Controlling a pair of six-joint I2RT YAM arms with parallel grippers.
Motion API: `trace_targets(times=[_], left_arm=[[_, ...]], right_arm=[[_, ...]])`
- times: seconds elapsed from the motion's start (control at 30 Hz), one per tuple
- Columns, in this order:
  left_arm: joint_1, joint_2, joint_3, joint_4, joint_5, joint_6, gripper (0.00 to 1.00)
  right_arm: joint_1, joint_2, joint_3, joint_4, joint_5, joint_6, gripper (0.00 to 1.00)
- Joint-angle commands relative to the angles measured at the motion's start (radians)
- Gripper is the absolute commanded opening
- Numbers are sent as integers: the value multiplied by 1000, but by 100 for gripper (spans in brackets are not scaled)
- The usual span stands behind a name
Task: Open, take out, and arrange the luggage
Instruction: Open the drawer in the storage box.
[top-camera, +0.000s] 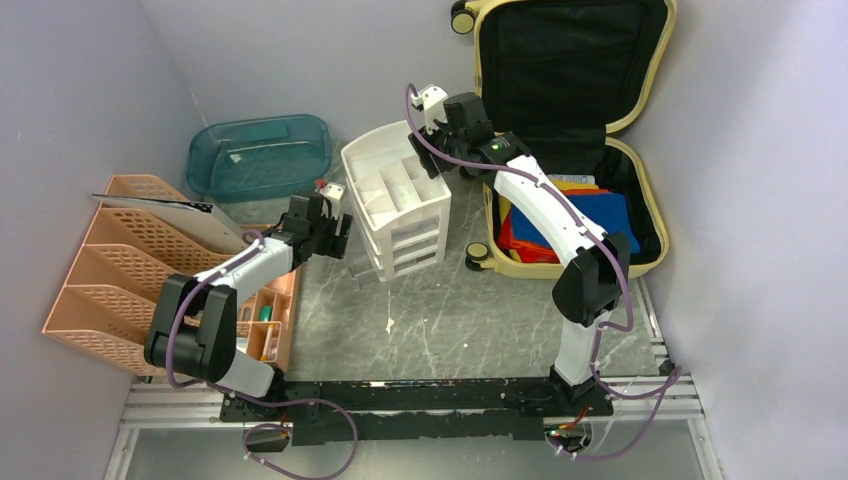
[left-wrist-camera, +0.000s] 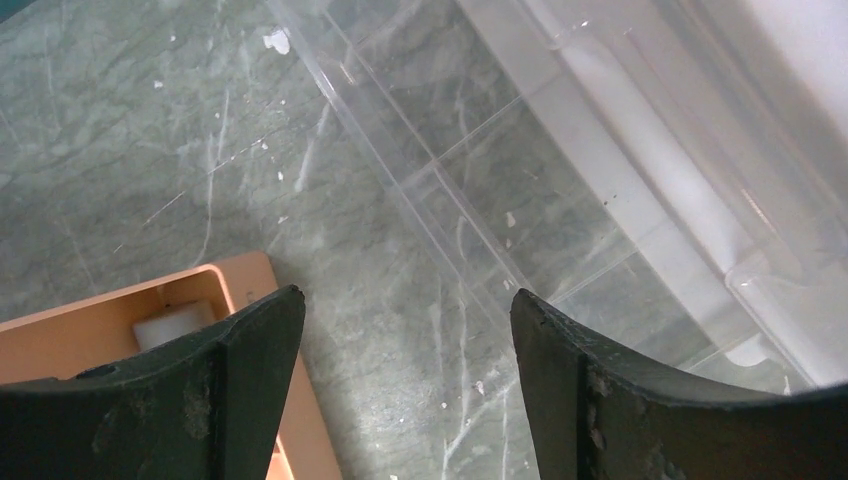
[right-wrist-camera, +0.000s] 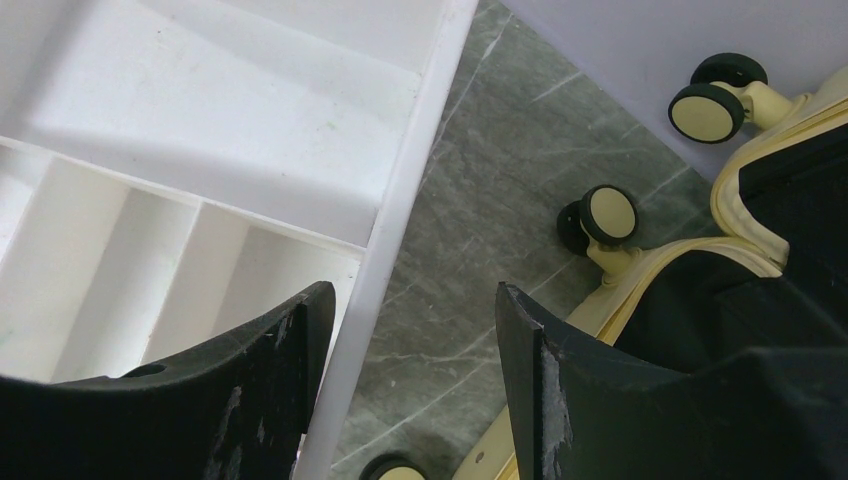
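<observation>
The pale yellow hard-shell suitcase (top-camera: 572, 70) lies open in the surface's far right corner, lid upright, baring its contents for me. My left jaws and right jaws are spread, empty.

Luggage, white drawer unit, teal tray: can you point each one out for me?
luggage (top-camera: 570, 65), top view, black lining of its raised lid.
white drawer unit (top-camera: 412, 240), top view, front of its drawers.
teal tray (top-camera: 285, 165), top view, its bare floor.
</observation>
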Motion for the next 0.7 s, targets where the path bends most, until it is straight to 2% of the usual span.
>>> trace_targets(times=[0.0,0.1,0.2,0.3,0.4,0.5,0.67], left_arm=[[2,-31,17,-60,-72,66,81],[3,-46,5,-54,-45,63,82],[2,-73,24,-58,38,42,84],[2,-95,74,-77,81,26,90],[2,-112,124,-98,60,24,96],[6,-136,156,-112,34,35,97],[11,-221,159,-127,-11,72,96]], right_arm=[[-11,-35,9,-9,32,-22,64],[-11,-37,20,-14,32,-23,64],[-11,-45,29,-19,33,-28,64],[-12,-70,32,-23,-2,-40,66],[-14,-118,28,-28,-76,-47,74],[-36,-176,37,-34,-119,-46,88],[-175,-279,9,-14,-164,-21,99]])
